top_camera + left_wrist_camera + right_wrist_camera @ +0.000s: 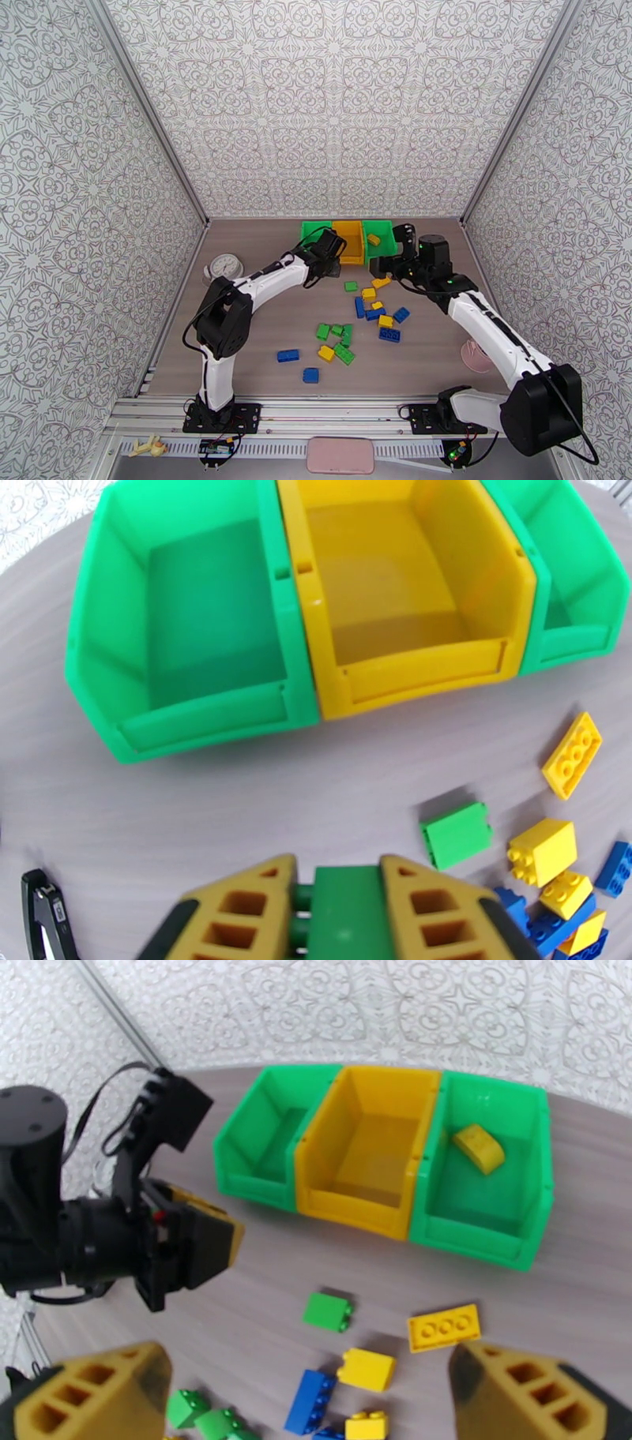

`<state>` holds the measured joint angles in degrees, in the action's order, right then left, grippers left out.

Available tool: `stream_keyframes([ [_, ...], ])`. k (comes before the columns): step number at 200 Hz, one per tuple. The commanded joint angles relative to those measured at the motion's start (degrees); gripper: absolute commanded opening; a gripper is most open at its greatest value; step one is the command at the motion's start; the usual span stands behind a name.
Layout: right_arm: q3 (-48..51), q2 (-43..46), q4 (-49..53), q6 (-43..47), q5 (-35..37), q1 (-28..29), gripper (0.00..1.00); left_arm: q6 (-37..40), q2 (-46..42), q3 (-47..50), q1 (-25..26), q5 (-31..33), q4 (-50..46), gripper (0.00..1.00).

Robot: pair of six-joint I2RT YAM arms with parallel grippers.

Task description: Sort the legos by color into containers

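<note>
Sitting inside right green bin (474, 1236): one yellow lego (479, 1148).

1. Bright, even, diffuse light; legos (367, 1369) cast short soft shadows on the desk (490, 1276).
2. Left wrist view: containers (419, 673) bow outward; left claw (340, 875) at 6 o'clock slightly blurred.

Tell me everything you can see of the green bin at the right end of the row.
The right green bin is bright, glossy plastic, rectangular and open-topped, with a lower front lip. It stands upright on the table at the row's right end, its side wall flush against the yellow bin. One yellow brick lies tilted inside, and the rest of its floor is bare.
</note>
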<state>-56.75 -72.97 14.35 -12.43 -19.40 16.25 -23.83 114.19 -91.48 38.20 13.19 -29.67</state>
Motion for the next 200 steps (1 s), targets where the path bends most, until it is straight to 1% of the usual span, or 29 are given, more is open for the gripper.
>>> stream_keyframes([
  [1, -0.9, -0.9, -0.9, 0.6, -0.8, 1.6, 0.97, 1.0, -2.3, -2.5, 0.1, 2.1, 2.1, 0.08],
  [70, -3.5, -2.9, -2.7, 1.0, 0.4, 5.8, 0.97, 2.2, -3.0, -4.2, -2.2, 2.7, 4.2, 0.06],
  [122, -4.5, -6.9, -6.9, 1.4, -1.2, 7.4, 0.97, 2.9, -0.9, -8.1, -5.1, 2.1, 4.9, 0.06],
  [140, -5.3, -8.6, -8.3, 1.3, -1.2, 7.5, 0.97, 2.5, 0.9, -9.9, -6.6, 0.3, 5.2, 0.05],
  [159, -7.3, -10.0, -7.0, 0.8, -0.9, 7.6, 0.97, 1.3, 3.5, -13.5, -8.1, -1.8, 3.7, 0.06],
  [179, -7.3, -10.5, -8.3, 0.5, -0.9, 7.6, 0.97, 1.5, 6.4, -16.5, -9.1, -2.3, 3.2, 0.06],
  [200, -8.0, -11.2, -6.5, 1.8, -0.8, 7.6, 0.97, 0.0, 9.2, -19.2, -10.2, -3.9, 2.9, 0.06],
])
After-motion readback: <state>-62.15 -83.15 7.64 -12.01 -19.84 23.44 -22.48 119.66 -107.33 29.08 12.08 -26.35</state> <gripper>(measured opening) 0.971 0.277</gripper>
